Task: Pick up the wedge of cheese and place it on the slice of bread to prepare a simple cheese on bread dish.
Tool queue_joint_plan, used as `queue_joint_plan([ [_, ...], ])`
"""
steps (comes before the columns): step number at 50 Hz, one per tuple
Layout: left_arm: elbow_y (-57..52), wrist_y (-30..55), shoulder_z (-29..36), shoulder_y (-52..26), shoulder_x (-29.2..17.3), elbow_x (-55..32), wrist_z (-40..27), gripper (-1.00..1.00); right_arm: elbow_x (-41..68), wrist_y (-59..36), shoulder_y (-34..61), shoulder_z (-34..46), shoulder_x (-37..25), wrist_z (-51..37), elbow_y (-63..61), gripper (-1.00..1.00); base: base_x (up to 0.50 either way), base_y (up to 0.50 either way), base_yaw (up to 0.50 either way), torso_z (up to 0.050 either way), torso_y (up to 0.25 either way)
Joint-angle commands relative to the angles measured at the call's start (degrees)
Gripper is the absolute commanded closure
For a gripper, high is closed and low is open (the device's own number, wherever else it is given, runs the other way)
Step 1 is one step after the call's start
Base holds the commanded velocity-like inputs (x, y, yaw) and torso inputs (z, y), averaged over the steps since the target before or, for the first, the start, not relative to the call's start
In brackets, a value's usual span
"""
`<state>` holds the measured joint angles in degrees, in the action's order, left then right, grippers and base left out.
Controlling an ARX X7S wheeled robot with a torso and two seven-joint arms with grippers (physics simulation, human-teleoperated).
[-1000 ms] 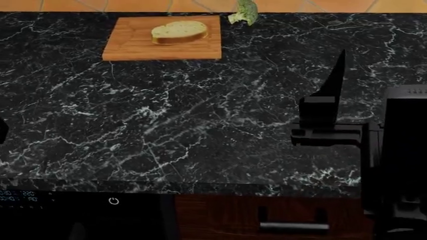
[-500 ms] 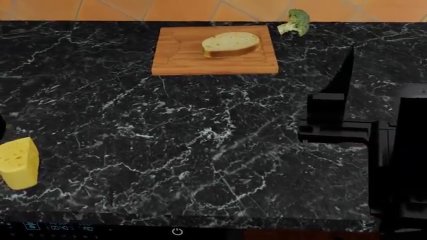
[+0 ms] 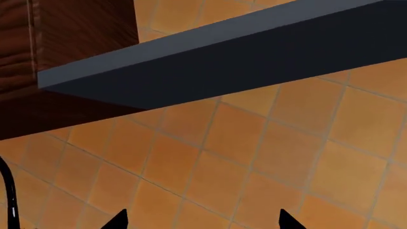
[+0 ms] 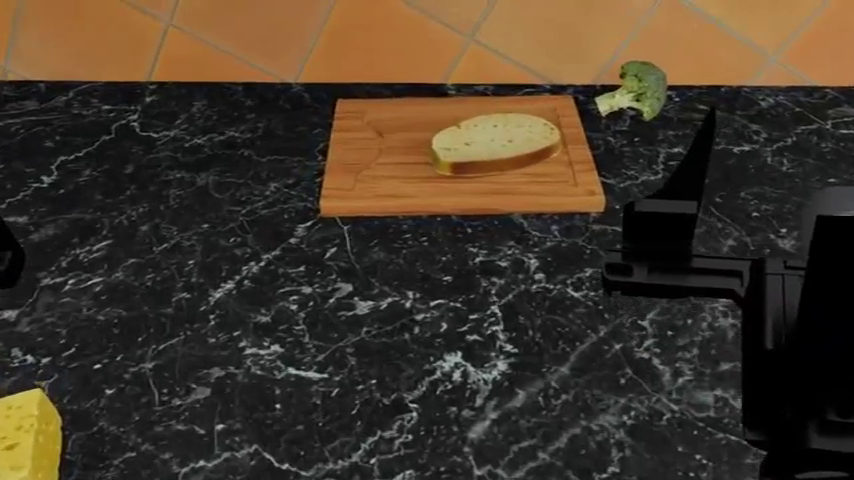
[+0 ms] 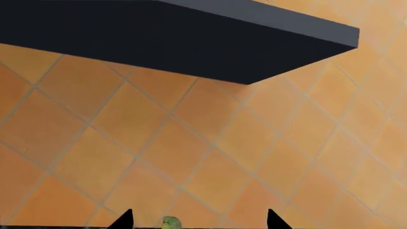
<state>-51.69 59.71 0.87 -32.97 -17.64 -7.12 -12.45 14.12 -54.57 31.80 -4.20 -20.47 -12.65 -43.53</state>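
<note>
The wedge of cheese (image 4: 27, 436), pale yellow with small holes, lies on the black marble counter at the near left, cut off by the head view's corner. The slice of bread (image 4: 495, 142) lies on a wooden cutting board (image 4: 387, 175) at the back of the counter. My right gripper (image 5: 199, 223) is open and empty, its fingers pointing at the tiled wall. Its body (image 4: 671, 225) stands right of the board, above the counter. My left gripper (image 3: 202, 224) is open and empty, also facing the wall. Only a black sliver of it (image 4: 7, 255) shows at the left edge.
A broccoli floret (image 4: 634, 90) lies at the counter's back edge, right of the board; it also shows in the right wrist view (image 5: 169, 222). An orange tiled wall (image 4: 400, 35) backs the counter. A dark cabinet underside (image 5: 190, 38) hangs above.
The head view has shifted, so the board and bread now sit lower and further right. The cheese came into view at the left and now sits at the bottom corner. The right gripper holds its pose.
</note>
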Motion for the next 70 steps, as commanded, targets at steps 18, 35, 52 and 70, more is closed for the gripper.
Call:
queue_joint_plan([
  [18,1.2,-2.4,2.4,5.2,0.2,1.3,-2.3,-1.00,0.4,0.9,-1.4,-0.3,0.2,-0.5,0.7,-1.00,0.01,0.00,0.00,0.000,0.001],
  [35,-1.1,2.5,2.0,13.7,2.4,1.9,-6.0,-1.00,-0.2,2.6,-3.3,0.0,0.3,-1.0,3.1,-1.00,0.00,0.00,0.00,0.000,0.000],
  [52,2.9,-3.8,0.2,24.4,2.6,0.8,-5.4,-1.00,-0.1,2.8,-3.9,0.7,0.0,-1.1,3.8,-1.00,0.00,0.00,0.00,0.000,0.000],
  [70,4.3,-6.5,-7.9,33.8,7.1,-5.5,-3.1,-1.00,-0.4,4.3,-5.7,1.4,0.0,-1.4,4.7,-1.00,0.00,0.00,0.00,0.000,0.000],
])
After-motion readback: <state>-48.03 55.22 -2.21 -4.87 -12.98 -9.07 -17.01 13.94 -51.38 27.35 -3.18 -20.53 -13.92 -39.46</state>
